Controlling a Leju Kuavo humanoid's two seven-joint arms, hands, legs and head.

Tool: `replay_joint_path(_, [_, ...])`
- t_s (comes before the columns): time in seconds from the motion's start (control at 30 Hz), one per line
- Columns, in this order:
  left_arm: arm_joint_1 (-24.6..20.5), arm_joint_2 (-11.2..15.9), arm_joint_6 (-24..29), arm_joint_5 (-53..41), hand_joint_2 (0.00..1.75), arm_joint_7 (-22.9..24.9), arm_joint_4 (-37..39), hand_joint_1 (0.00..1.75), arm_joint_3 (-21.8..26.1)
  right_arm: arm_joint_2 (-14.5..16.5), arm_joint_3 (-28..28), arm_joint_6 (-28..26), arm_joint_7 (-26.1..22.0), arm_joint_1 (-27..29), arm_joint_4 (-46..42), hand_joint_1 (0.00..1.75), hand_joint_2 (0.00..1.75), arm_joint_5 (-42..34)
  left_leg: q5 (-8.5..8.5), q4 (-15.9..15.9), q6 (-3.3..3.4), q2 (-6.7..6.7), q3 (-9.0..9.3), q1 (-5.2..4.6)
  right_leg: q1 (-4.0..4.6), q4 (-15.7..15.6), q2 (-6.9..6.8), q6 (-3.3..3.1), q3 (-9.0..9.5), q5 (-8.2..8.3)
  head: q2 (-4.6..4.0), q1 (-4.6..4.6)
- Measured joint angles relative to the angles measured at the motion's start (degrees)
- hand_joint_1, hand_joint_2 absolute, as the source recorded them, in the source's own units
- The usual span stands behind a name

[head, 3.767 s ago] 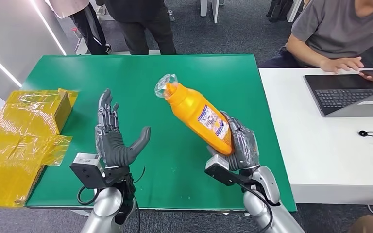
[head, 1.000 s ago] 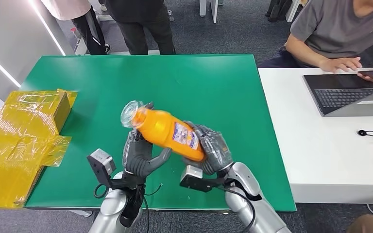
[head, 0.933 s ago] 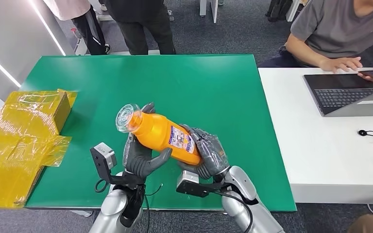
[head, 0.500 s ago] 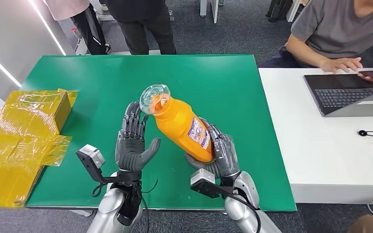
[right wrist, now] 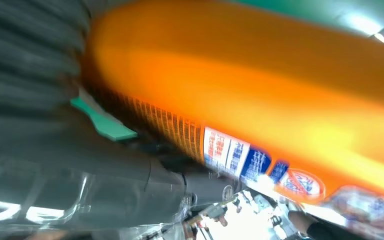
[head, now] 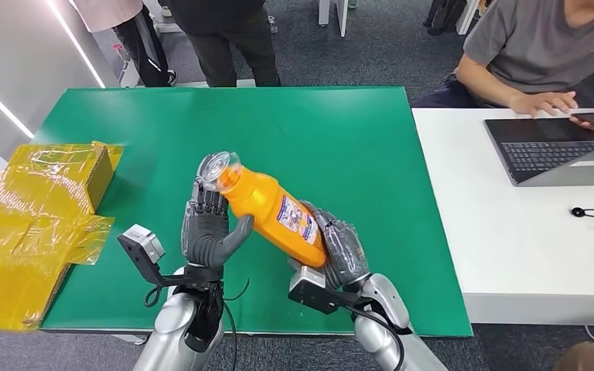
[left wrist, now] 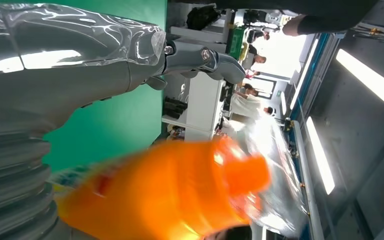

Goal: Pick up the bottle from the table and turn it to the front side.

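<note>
Mid-turn step: right hand (head: 339,251) gripped the bottle (head: 271,212) by its base, lifted off the desk (head: 340,131) near the front edge, neck tilted toward the left. Left hand (head: 205,224) sat against the neck, fingers spread, not clearly grasping. Next probably needs the left hand to close and rotate the label forward.

Head view looks down at the table (head: 340,131); both wrist views crowd the bottle (head: 274,216).
</note>
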Motion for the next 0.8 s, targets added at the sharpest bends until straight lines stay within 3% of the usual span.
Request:
replay_joint_path(0.47, [0.4,-0.2,-1.0,-1.3,1.75,0.0,0.0,0.00,0.3,0.0,0.3,5.6,1.4,1.0,0.0,1.75,1.75,3.8,0.00,0.0,0.00,0.00,0.00,0.00,0.00,0.0,0.00,0.00,0.00,0.00,0.00,-0.01])
replay_joint_path(0.8, [0.4,-0.5,-1.4,-1.3,1.75,-0.2,0.0,0.00,0.6,0.1,0.9,11.9,-3.1,0.1,0.0,1.75,1.75,1.6,0.00,0.0,0.00,-0.01,0.00,0.00,0.00,0.0,-0.01,0.00,0.01,0.00,0.00,-0.01])
